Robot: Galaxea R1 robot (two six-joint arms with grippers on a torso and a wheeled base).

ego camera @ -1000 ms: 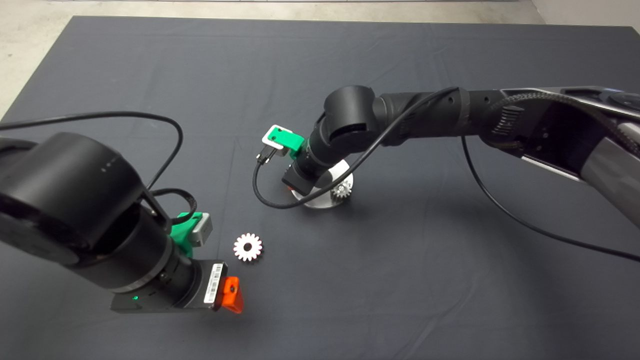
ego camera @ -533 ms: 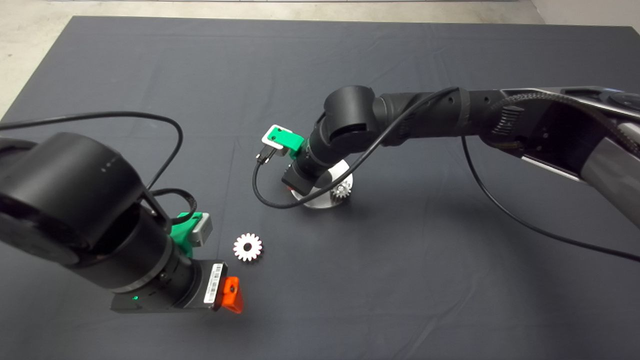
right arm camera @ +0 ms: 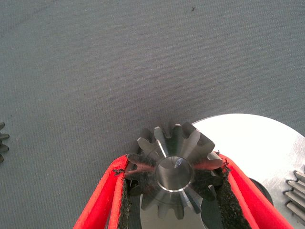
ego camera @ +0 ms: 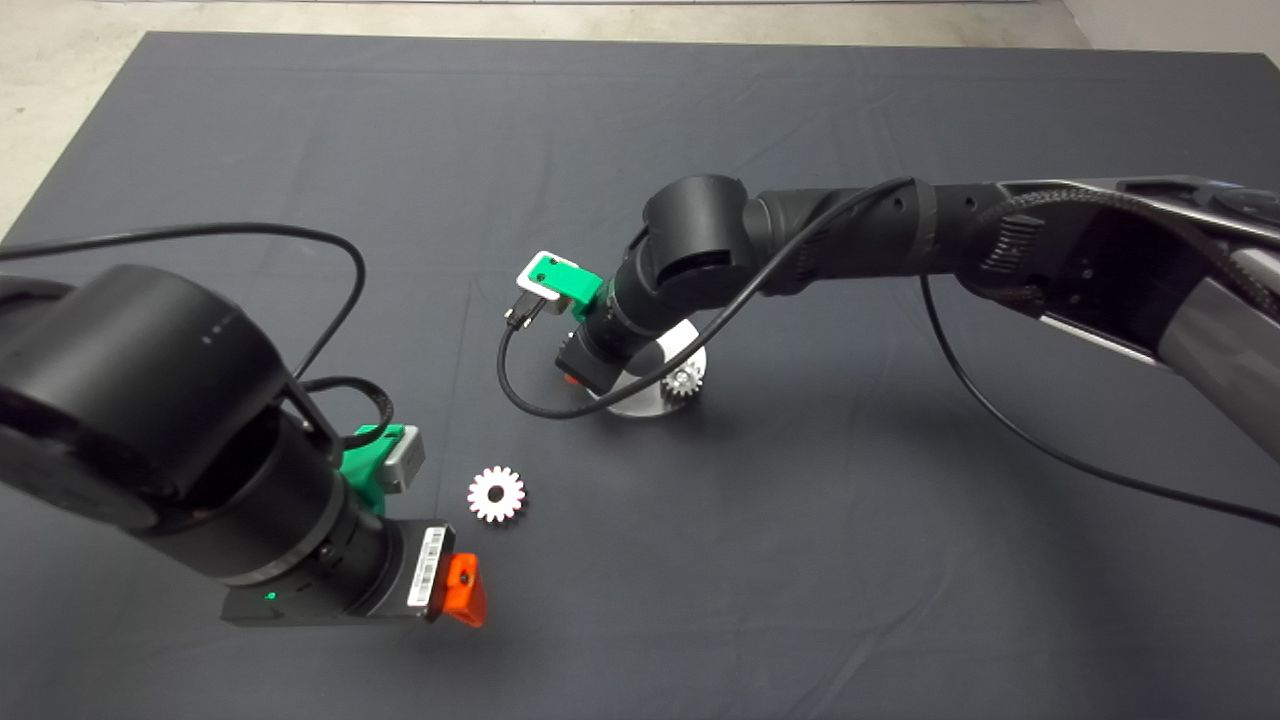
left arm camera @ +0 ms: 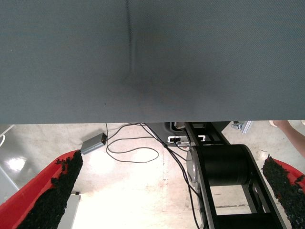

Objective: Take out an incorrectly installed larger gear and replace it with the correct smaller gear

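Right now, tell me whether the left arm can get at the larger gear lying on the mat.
Probably yes: the larger gear lies flat on the mat close to the open left gripper, nothing between them; the right gripper holds the smaller gear.

From above, the black right arm hides most of its own red fingers and most of the round silver base plate, while the right wrist view's edge crops a grey toothed gear.

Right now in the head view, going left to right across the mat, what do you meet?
Left claw → loose pale gear → right claw → round silver base plate → small gear on the plate.
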